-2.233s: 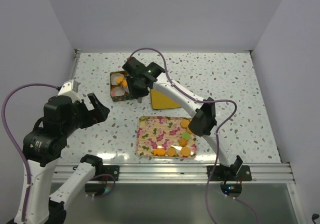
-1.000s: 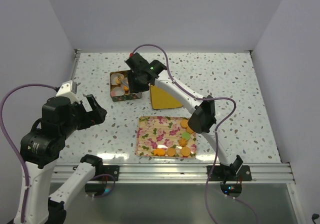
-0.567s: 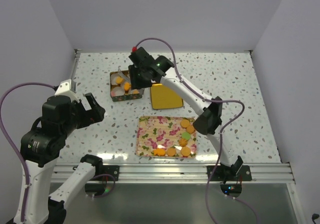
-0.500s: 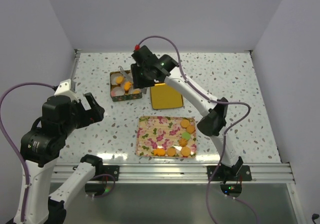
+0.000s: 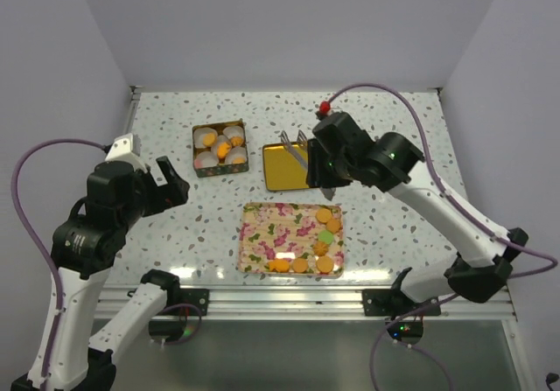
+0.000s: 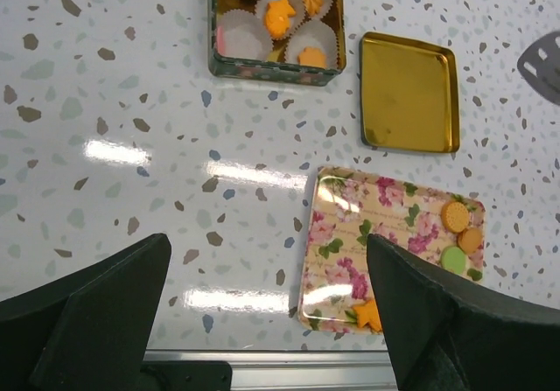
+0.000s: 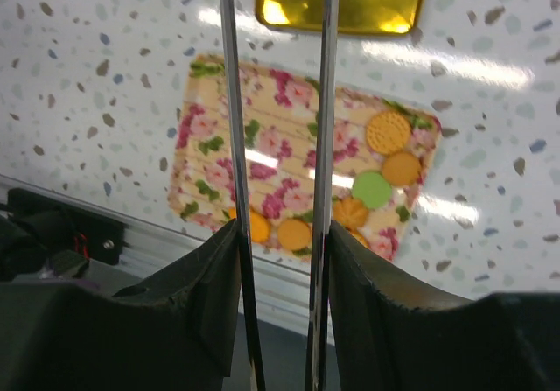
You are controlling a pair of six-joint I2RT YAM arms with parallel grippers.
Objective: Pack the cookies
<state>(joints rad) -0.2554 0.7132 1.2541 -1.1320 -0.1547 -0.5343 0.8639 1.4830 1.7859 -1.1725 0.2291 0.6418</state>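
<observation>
Several cookies [image 5: 325,216] lie along the right and near edges of a floral tray [image 5: 271,229], one of them pale green [image 5: 325,235]. More cookies [image 5: 223,150] sit in white paper cups inside a small tin [image 5: 219,171]. My right gripper [image 5: 319,159] is shut on metal tongs [image 5: 296,142], whose tips hang apart and empty above the gold lid [image 5: 284,172]. In the right wrist view the tongs [image 7: 325,102] frame the tray [image 7: 280,146] and its cookies [image 7: 388,131] below. My left gripper [image 5: 166,185] hovers open at the left, holding nothing.
The left wrist view looks down on the tin [image 6: 271,72], the lid [image 6: 409,92] and the tray [image 6: 385,225] from high up. A metal rail [image 5: 297,299] runs along the table's near edge. White walls close in the speckled table on three sides.
My right arm has swung away from the tin to the right, and the tongs now hang over the gold lid. The left arm has barely shifted.
</observation>
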